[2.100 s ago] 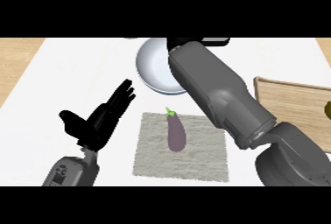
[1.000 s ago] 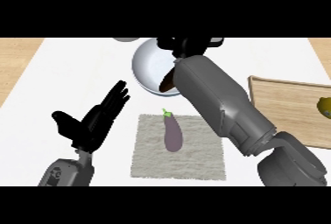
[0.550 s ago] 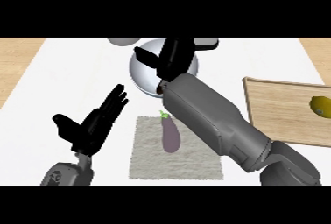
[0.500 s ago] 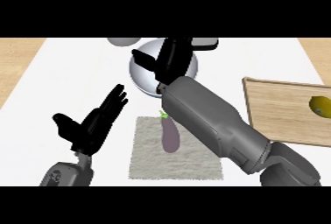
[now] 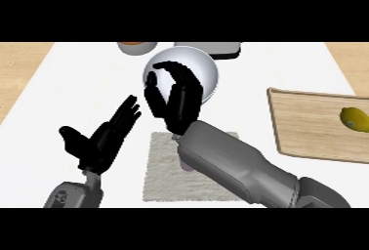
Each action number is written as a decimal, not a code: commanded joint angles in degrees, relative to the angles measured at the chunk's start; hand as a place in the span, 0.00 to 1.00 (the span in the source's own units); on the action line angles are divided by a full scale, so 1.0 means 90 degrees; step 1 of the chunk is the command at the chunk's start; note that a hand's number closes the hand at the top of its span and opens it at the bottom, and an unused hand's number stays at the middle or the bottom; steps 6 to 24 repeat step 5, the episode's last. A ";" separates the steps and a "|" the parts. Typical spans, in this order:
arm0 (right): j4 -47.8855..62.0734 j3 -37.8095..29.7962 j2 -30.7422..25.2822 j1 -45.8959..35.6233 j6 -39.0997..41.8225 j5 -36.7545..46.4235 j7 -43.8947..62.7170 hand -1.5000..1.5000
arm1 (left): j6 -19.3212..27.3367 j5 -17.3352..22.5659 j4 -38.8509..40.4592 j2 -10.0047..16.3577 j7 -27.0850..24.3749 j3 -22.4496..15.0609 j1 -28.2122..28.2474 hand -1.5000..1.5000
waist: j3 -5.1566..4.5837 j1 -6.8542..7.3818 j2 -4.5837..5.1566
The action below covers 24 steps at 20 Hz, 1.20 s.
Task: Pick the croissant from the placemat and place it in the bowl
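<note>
Over at the far middle of the surface (image 5: 79, 73), the white bowl (image 5: 205, 73) sits partly behind the right hand (image 5: 173, 100), whose fingers are curled, gripping nothing. The left hand (image 5: 97, 141) rests open at lower left. On the placemat (image 5: 162, 178), only a purple sliver (image 5: 185, 167) pokes out beside the right forearm (image 5: 238, 166); it's the eggplant.

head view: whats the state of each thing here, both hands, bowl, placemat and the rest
bowl: upright, nothing showing inside
right hand: curled, empty, overlapping the bowl
left hand: open, resting at lower left
placemat: flat, partly covered
purple vegetable: on placemat, mostly hidden
cutting board: flat, yellow fruit on it
</note>
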 commanded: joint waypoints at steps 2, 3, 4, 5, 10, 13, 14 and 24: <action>-0.0599 0.0645 0.0026 0.0970 -0.0503 0.0142 0.0251 1.00 | -0.0052 0.0019 0.0061 -0.0014 -0.0040 -0.0011 0.0028 0.50 | -0.0006 0.0035 0.0026; -0.0703 0.0718 0.0026 0.1177 -0.0521 0.0119 0.0297 1.00 | -0.0003 0.0008 0.0083 -0.0087 0.0038 -0.0057 -0.0056 0.50 | 0.0001 -0.0027 0.0029; -0.0838 0.0838 0.0026 0.1327 -0.0500 0.0093 0.0346 1.00 | -0.0060 -0.0011 0.0056 0.0024 0.0030 -0.0038 0.0028 0.50 | 0.0001 0.0127 0.0030; -0.1002 0.1060 0.0026 0.1618 -0.0493 0.0062 0.0382 1.00 | -0.0067 -0.0015 0.0059 0.0025 0.0012 -0.0028 -0.0031 0.50 | 0.0003 0.0147 0.0063; -0.1002 0.1060 0.0026 0.1618 -0.0493 0.0062 0.0382 1.00 | -0.0067 -0.0015 0.0059 0.0025 0.0012 -0.0028 -0.0031 0.50 | 0.0003 0.0147 0.0063; -0.1002 0.1060 0.0026 0.1618 -0.0493 0.0062 0.0382 1.00 | -0.0067 -0.0015 0.0059 0.0025 0.0012 -0.0028 -0.0031 0.50 | 0.0003 0.0147 0.0063; -0.1002 0.1060 0.0026 0.1618 -0.0493 0.0062 0.0382 1.00 | -0.0067 -0.0015 0.0059 0.0025 0.0012 -0.0028 -0.0031 0.50 | 0.0003 0.0147 0.0063; -0.1002 0.1060 0.0026 0.1618 -0.0493 0.0062 0.0382 1.00 | -0.0067 -0.0015 0.0059 0.0025 0.0012 -0.0028 -0.0031 0.50 | 0.0003 0.0147 0.0063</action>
